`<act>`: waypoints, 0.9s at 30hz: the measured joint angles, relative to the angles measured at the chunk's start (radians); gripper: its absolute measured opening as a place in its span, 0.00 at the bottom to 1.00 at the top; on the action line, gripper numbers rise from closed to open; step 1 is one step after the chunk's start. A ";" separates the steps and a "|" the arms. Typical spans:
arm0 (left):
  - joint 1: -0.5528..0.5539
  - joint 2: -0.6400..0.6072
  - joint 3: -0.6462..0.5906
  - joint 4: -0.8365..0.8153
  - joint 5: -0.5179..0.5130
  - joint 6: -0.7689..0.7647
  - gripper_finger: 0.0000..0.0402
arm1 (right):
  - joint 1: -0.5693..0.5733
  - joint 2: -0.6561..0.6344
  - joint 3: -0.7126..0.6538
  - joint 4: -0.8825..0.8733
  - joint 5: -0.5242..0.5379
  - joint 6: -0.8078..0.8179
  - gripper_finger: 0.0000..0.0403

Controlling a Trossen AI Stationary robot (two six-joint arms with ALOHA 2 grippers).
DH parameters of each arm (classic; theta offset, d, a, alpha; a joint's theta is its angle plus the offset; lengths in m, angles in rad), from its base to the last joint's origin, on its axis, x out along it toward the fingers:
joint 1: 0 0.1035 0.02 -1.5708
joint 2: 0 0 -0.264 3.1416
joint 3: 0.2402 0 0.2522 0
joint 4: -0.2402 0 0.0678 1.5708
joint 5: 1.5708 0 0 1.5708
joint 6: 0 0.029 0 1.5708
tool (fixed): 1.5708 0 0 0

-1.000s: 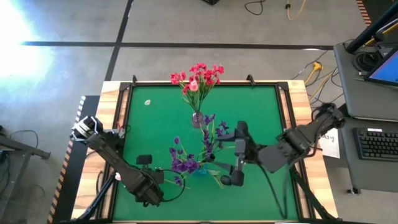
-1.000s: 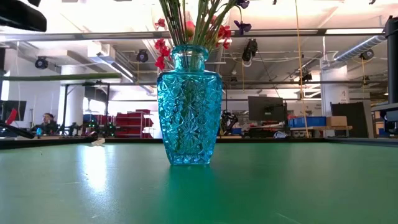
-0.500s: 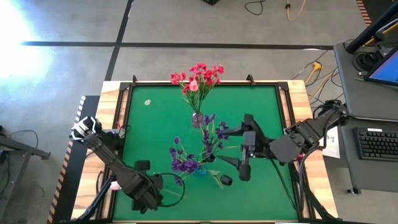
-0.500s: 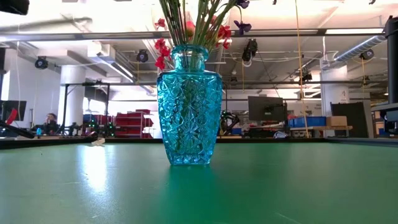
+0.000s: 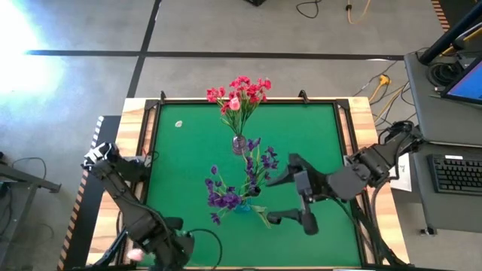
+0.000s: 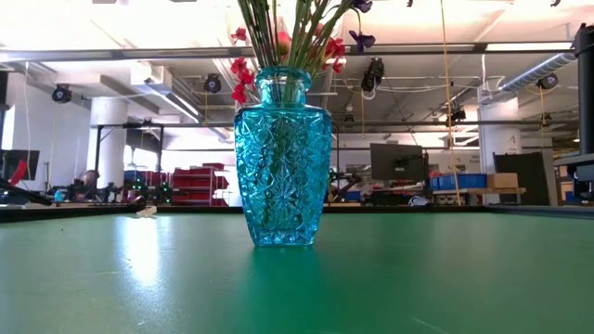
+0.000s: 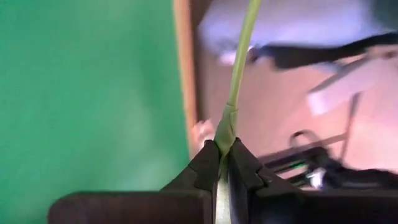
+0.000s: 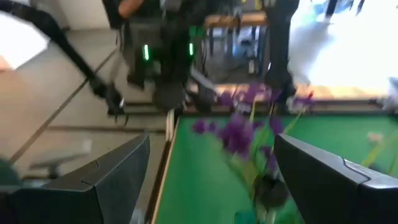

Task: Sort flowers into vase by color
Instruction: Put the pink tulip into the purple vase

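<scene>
A blue cut-glass vase (image 5: 242,205) (image 6: 283,158) stands mid-table and holds purple flowers (image 5: 224,197). Behind it, a small clear vase (image 5: 239,143) holds red and pink flowers (image 5: 241,92). My left gripper (image 5: 153,253) (image 7: 221,152) is over the table's near-left corner, shut on a thin green stem (image 7: 239,59). A pale pink bud (image 5: 135,254) shows beside it, out past the green mat. My right gripper (image 5: 277,198) (image 8: 211,180) hangs open just right of the blue vase, pointing at the purple flowers, with nothing between its fingers. My left gripper pinches the green stem (image 7: 225,134) between its two fingertips (image 7: 208,165). The stem runs straight on past the fingers, out over the table's wooden edge. It is lifted clear of the table. Which end of the stem the fingers are on does not show.
A small pale scrap (image 5: 179,124) lies on the green mat (image 5: 309,135) at the far left. The mat has a wooden border (image 5: 135,128). A desk with a keyboard (image 5: 458,173) stands beyond the table's right side.
My left gripper has risen and drawn back toward the table's near-left corner, staying shut on the stem and tipping further downward. My right gripper has turned and shifted slightly toward the near-right, staying open. The vases have kept still.
</scene>
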 joint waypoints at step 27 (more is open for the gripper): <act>-0.144 0.004 0.217 0.960 -0.876 1.274 0.00 | 0.285 -0.010 -0.151 0.058 0.098 -0.138 0.83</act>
